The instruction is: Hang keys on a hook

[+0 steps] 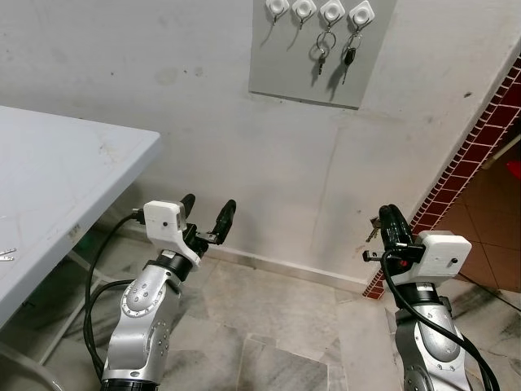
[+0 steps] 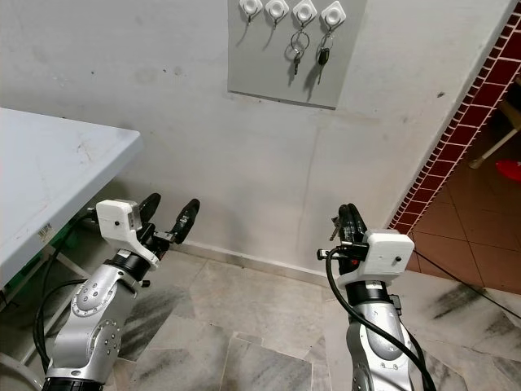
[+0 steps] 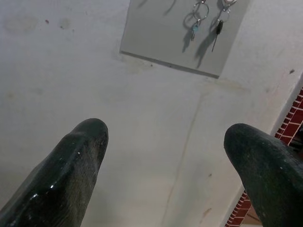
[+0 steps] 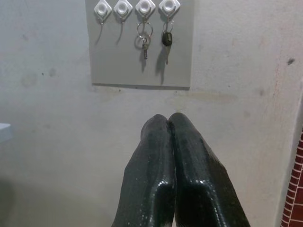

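High on the wall, a grey board (image 1: 321, 57) carries four white hooks (image 4: 136, 8). Its two left hooks are bare; a key ring with keys (image 1: 322, 50) hangs from the third and a black-headed key (image 1: 350, 50) from the fourth. Well below the board, left of it, the left end effector (image 1: 207, 217) is raised on a bent silver arm, pointing at the wall with its two black fingers (image 3: 71, 170) spread wide and nothing between them. Below the board's right edge, the right end effector (image 1: 392, 224) points up at the wall, fingers pressed together; a small brass-coloured key (image 1: 372, 230) pokes out at its left side. Left of the board stands a white worktop (image 1: 57, 187).
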Controlling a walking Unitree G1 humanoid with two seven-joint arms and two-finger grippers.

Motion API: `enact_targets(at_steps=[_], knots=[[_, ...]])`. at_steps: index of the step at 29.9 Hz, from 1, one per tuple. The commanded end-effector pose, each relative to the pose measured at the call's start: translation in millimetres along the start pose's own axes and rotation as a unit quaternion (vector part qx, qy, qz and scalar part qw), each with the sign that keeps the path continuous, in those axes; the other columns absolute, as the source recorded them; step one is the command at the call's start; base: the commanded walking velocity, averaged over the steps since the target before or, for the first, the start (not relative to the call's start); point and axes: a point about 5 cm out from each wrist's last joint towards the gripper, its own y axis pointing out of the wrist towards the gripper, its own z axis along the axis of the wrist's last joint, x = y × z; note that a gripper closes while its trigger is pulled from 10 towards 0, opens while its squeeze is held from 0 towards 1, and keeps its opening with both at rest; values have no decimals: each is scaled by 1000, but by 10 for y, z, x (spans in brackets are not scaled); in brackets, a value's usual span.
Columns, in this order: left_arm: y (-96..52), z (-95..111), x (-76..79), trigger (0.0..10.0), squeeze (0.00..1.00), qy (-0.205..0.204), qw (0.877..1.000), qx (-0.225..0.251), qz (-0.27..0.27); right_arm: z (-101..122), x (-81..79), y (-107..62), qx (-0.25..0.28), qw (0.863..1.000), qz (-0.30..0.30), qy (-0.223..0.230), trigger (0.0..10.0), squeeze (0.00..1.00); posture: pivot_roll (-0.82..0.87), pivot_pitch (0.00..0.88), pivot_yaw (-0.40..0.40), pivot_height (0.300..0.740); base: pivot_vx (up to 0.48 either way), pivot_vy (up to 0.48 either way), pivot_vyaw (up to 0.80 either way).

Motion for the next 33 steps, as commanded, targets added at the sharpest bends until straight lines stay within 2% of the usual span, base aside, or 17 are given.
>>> enact_targets(at_steps=[1, 8, 33], knots=[[19, 20, -22, 10000, 0, -3, 1000, -6, -3, 41, 39, 29, 10, 1000, -3, -1, 10000, 0, -21, 0, -39, 740, 0, 0, 0], [43, 94, -87, 10000, 0, -10, 1000, 9, 3, 60, 26, 75, 17, 1000, 2, 0, 10000, 0, -12, 0, -44, 740, 116, 0, 0], [77, 101, -72, 10000, 0, -21, 1000, 7, 5, 33, -10, 104, 13, 1000, 15, 2, 10000, 0, -5, 0, -52, 740, 295, 0, 0]])
